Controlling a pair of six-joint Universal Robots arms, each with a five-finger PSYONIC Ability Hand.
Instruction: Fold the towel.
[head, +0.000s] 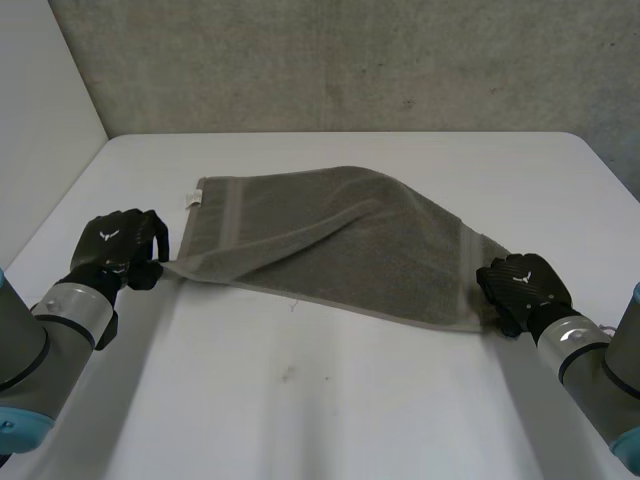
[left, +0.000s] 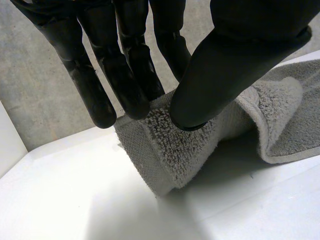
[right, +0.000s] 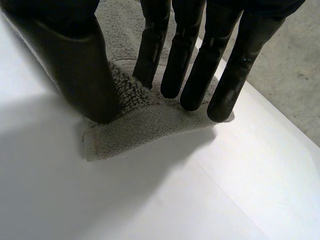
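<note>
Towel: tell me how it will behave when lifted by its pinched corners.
Probably floppy: the grey towel creases and sags between the left hand and right hand. Its looped pile likely holds in a pinch, so slipping seems unlikely.

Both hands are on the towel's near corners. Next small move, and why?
Probably lift the right corner a little, clear of the table, as the left one is already up. The left hand and right hand each pinch a near corner of the towel, while most of it lies on the table, not yet folded over.
</note>
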